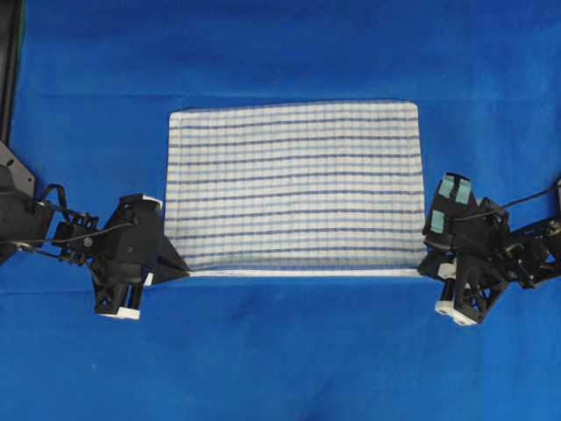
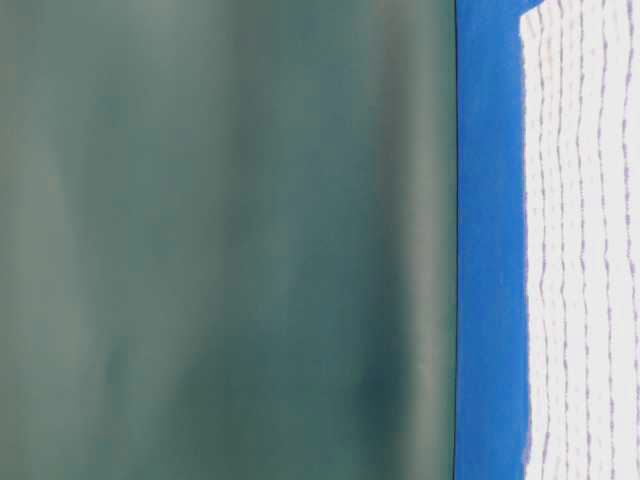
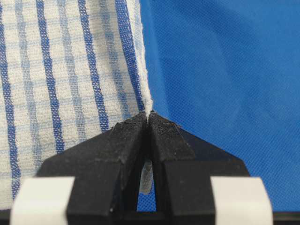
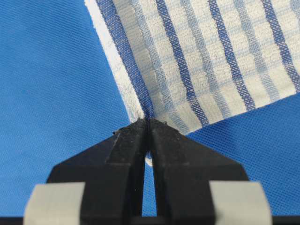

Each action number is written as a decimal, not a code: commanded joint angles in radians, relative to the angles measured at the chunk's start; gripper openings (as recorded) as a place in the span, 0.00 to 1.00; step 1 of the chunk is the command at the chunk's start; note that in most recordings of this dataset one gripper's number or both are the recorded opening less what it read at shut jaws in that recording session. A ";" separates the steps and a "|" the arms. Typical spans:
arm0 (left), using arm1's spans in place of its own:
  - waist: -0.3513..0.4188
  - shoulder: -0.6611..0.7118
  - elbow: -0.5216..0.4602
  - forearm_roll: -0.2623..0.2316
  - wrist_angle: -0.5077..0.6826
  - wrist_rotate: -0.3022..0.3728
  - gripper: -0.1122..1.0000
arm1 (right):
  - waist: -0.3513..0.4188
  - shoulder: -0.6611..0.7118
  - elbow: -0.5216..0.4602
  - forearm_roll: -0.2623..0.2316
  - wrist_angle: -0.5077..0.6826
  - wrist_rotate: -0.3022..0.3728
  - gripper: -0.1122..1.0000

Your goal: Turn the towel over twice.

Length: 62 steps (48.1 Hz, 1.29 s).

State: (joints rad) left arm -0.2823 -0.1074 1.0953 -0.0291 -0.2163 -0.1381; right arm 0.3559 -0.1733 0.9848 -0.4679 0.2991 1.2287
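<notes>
We see the right end effector with black fingers pressed together on a corner of the towel; a bit of cloth shows in the slit between them. Checked face up, white hem along its left edge. Blue tabletop covering underneath.

A: Which colours mark the towel?
B: White ground, thin stripes alternating pale blue and dark blue; in the wrist views fainter cross-bands give a checked grid. Its edge nearest the grippers is plain white.

A: And around the towel?
B: A plain saturated blue table covering on every side.

A: The grippers?
B: Left gripper and right gripper: black fingers, white tape bands; teal patches on the right arm beside the towel.
</notes>
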 commanded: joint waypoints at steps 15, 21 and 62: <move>-0.002 -0.006 -0.011 -0.002 0.006 0.002 0.12 | 0.008 -0.005 -0.018 -0.012 -0.002 0.002 0.13; 0.000 -0.008 -0.012 -0.002 0.008 0.002 0.16 | 0.006 -0.005 -0.028 -0.012 -0.002 0.000 0.13; 0.114 -0.422 -0.100 0.000 0.250 0.078 0.72 | -0.020 -0.262 -0.170 -0.290 0.287 -0.095 0.71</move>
State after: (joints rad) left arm -0.1979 -0.4771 1.0170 -0.0291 0.0383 -0.0721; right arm 0.3513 -0.3789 0.8314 -0.7118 0.5844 1.1413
